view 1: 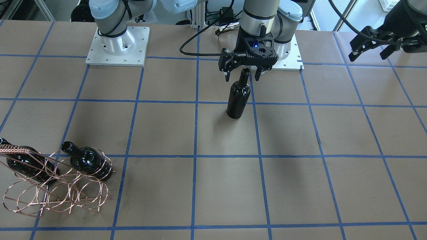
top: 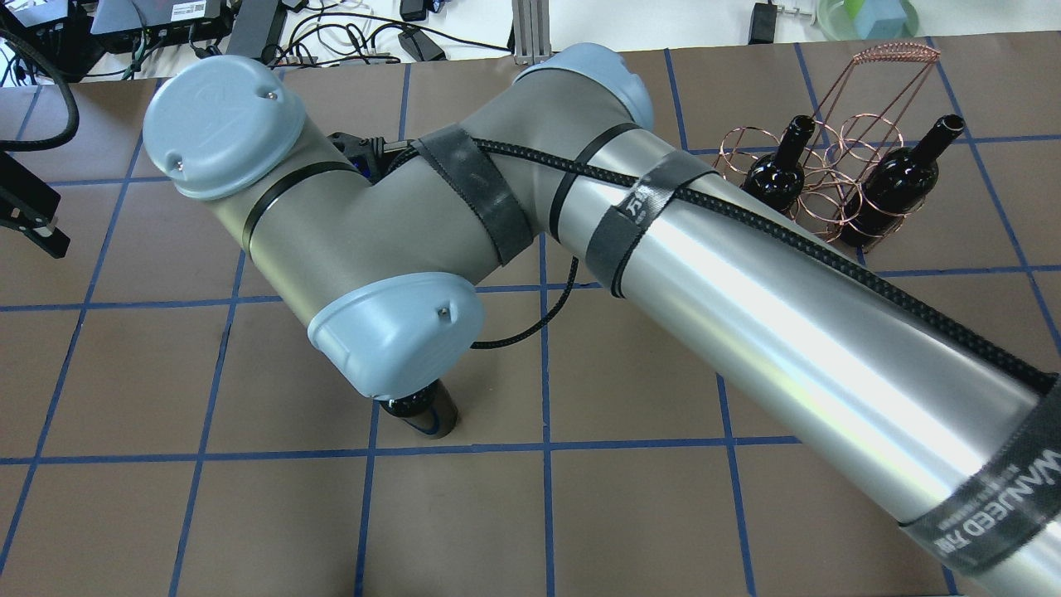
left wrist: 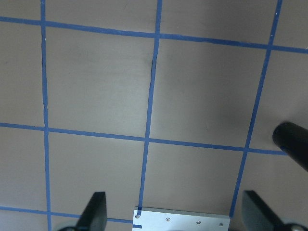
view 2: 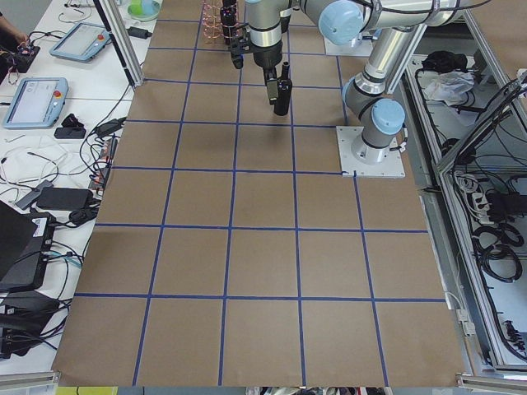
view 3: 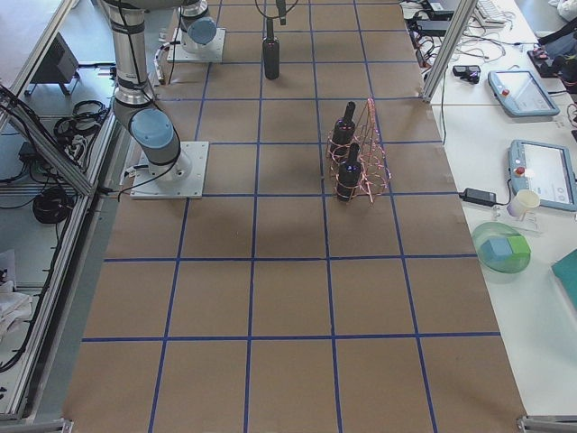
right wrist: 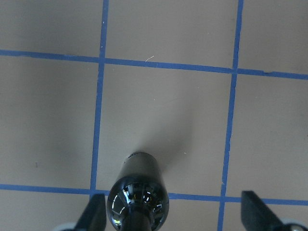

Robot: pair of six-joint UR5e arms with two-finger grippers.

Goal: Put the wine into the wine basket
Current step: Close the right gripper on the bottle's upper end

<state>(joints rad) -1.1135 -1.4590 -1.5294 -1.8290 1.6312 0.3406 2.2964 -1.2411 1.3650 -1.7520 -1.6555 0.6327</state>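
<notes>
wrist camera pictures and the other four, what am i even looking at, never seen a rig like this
It is a robot with two arms bolted to a brown table marked with blue tape; each arm ends in a two-finger gripper. Four pictures come from fixed cameras: one facing the robot, one behind and above it, one at each table end. The other two come from cameras on the wrists, looking down past the fingers. A dark wine bottle stands upright on the table. The right gripper hangs open over it, a finger either side of the neck, not gripping. The left gripper is open, off to the side, holding nothing. A copper wire wine basket holds two other bottles.
</notes>
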